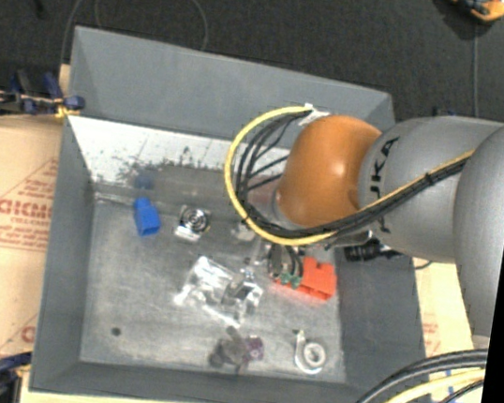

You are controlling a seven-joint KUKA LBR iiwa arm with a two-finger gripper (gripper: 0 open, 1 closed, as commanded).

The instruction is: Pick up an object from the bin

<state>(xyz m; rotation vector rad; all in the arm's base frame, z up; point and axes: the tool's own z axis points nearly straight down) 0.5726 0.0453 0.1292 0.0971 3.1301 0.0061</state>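
Clear plastic piece [213, 286] amid open floor [131, 305]

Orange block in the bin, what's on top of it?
The visible right part of the orange block is bare. The arm's orange-covered wrist blocks the view of its left end, so anything lying there cannot be seen.

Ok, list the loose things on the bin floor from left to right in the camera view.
Blue block → shiny silver round piece → clear plastic piece → dark purple piece → orange block → white ring.
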